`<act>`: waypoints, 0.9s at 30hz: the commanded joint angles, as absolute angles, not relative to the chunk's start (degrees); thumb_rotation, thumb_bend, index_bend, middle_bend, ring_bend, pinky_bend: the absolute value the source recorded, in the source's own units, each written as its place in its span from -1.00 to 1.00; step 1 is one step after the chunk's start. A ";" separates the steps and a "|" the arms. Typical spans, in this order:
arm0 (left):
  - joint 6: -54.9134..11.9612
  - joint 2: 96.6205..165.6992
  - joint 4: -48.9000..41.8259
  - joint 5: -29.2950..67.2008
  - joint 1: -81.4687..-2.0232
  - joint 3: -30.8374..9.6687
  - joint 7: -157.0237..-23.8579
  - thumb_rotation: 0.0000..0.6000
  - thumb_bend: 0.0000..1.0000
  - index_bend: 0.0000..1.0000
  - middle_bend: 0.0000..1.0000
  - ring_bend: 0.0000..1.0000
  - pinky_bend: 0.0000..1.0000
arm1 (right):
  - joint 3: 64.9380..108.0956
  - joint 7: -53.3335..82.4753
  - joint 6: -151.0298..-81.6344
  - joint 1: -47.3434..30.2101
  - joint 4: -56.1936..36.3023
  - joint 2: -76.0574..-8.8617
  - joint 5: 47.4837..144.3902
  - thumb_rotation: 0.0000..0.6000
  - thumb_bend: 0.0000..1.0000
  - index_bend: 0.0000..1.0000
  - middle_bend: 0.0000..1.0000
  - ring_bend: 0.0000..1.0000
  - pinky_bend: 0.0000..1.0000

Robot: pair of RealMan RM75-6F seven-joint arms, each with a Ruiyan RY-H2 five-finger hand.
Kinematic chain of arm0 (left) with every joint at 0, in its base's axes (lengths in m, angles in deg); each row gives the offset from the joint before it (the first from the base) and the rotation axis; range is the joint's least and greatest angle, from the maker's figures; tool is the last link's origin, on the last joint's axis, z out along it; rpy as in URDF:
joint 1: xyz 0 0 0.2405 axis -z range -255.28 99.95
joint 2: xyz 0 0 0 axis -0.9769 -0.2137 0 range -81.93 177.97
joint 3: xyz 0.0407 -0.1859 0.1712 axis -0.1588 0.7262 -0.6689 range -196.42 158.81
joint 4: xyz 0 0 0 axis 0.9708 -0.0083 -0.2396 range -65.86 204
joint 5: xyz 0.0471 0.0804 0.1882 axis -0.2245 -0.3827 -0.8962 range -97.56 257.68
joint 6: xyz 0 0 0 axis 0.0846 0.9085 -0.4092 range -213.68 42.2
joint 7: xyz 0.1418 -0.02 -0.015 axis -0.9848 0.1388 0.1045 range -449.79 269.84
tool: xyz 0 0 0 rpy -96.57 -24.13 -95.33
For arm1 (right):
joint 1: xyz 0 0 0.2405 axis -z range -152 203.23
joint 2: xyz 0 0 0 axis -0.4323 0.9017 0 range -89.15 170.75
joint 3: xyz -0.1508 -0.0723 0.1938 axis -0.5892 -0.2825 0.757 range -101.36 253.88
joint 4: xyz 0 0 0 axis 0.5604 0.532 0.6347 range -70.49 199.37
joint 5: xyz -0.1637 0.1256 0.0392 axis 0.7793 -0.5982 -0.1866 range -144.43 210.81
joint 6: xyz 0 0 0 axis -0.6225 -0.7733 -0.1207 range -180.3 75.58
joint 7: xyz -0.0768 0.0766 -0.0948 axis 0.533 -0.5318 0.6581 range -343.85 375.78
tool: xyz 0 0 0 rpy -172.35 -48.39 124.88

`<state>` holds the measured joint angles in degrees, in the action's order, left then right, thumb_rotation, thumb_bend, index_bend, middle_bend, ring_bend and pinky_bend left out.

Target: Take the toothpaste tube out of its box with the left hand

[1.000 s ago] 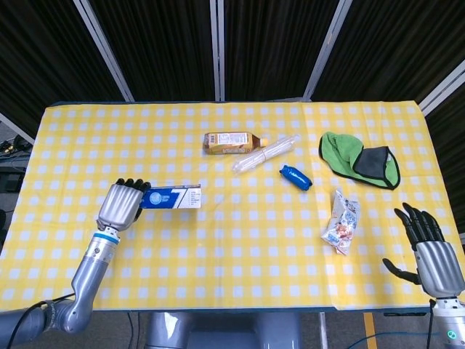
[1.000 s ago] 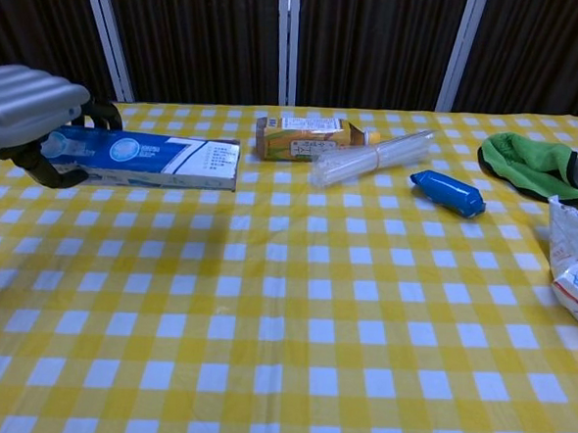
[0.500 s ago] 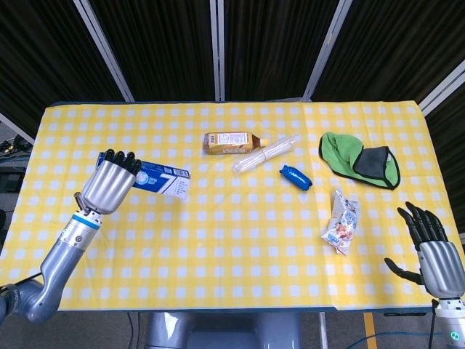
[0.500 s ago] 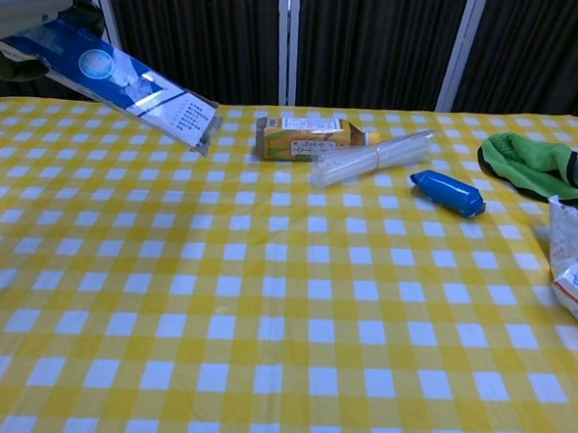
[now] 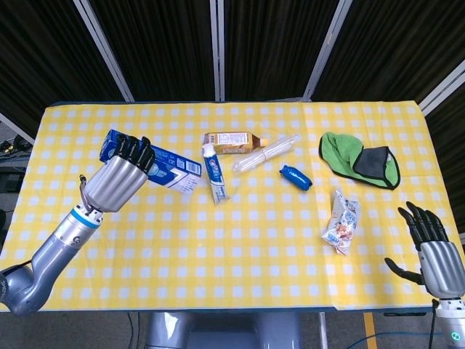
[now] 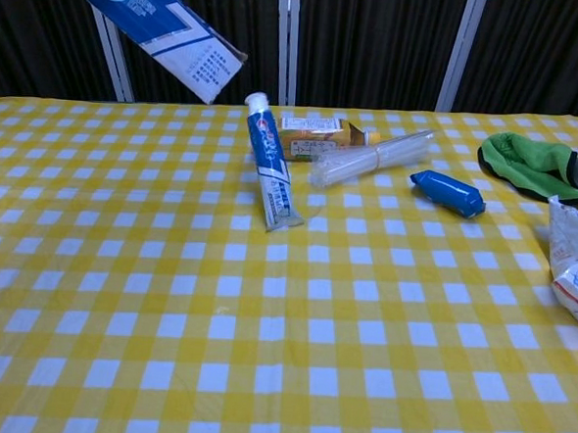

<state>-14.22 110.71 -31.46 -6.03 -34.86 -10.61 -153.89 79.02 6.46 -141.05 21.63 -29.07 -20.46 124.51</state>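
Observation:
My left hand (image 5: 118, 183) grips the blue toothpaste box (image 5: 156, 163) and holds it tilted above the table, open end pointing down to the right. In the chest view the box (image 6: 153, 27) hangs at the top left; the hand itself is cut off there. The blue and white toothpaste tube (image 5: 215, 173) is out of the box, its flat end on the cloth and its cap leaning up against the tea carton, also seen as the tube (image 6: 272, 166) in the chest view. My right hand (image 5: 432, 247) stays open at the table's front right corner, holding nothing.
A brown tea carton (image 5: 231, 142) and a bundle of clear plastic straws (image 5: 266, 153) lie behind the tube. A small blue packet (image 5: 295, 177), a green and black cloth (image 5: 361, 159) and a snack bag (image 5: 342, 220) lie to the right on the yellow checked table (image 5: 240, 262).
My left hand has lifted the box off the table and tipped it. The toothpaste tube has slid out of the open end onto the cloth. The right hand barely moved.

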 commanded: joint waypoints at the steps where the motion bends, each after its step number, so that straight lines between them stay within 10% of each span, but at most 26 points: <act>1: -13.64 110.08 -32.66 -5.74 -35.14 -9.85 -153.93 1.00 0.11 -0.17 -0.50 -0.41 -0.29 | 79.03 6.35 -141.12 21.67 -29.06 -20.40 124.52 1.00 -0.83 -0.93 -1.00 -1.00 -1.00; 18: -13.75 113.69 -37.25 3.20 -41.57 -12.15 -140.81 1.00 0.09 -0.12 -0.47 -0.41 -0.29 | 78.84 7.29 -141.00 21.66 -29.15 -20.70 124.84 1.00 -0.83 -0.93 -1.00 -1.00 -1.00; 27: -19.08 120.69 -35.90 11.71 -43.03 -13.45 -129.71 1.00 -0.32 -0.68 -0.99 -0.91 -0.75 | 78.91 7.85 -140.62 21.55 -28.96 -20.99 124.48 1.00 -0.83 -0.93 -1.00 -1.00 -1.00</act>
